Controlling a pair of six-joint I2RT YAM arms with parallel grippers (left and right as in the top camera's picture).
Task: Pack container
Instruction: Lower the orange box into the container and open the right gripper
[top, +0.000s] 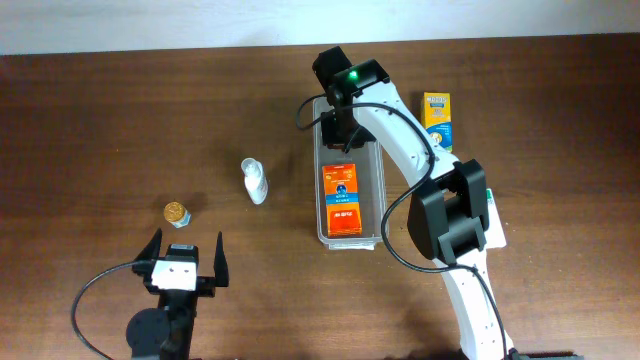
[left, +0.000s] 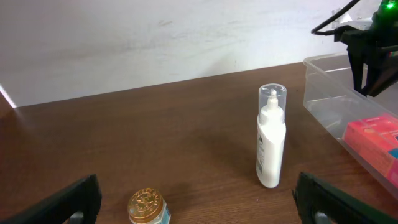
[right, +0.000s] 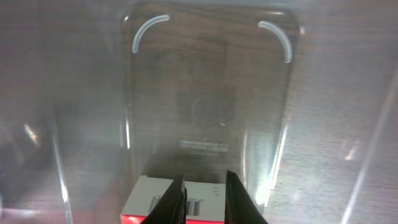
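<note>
The container (top: 381, 190) is a long clear bin right of the table's middle. An orange box (top: 342, 198) lies flat in its near half. My right gripper (top: 340, 140) hangs inside the bin's far half, just beyond that box. In the right wrist view its fingers (right: 176, 202) stand close together with only a thin gap and nothing between them; the box's white barcode end (right: 149, 198) lies beneath them on the container floor (right: 211, 93). At the front left, my left gripper (top: 187, 258) is wide open and empty. The left wrist view shows the container (left: 323, 87) at right.
A white pump bottle (top: 255, 180) (left: 272, 140) stands left of the bin. A small jar with a gold lid (top: 177, 213) (left: 148, 207) sits just ahead of the left gripper (left: 199, 202). A yellow box (top: 437, 120) lies right of the bin, beside the right arm.
</note>
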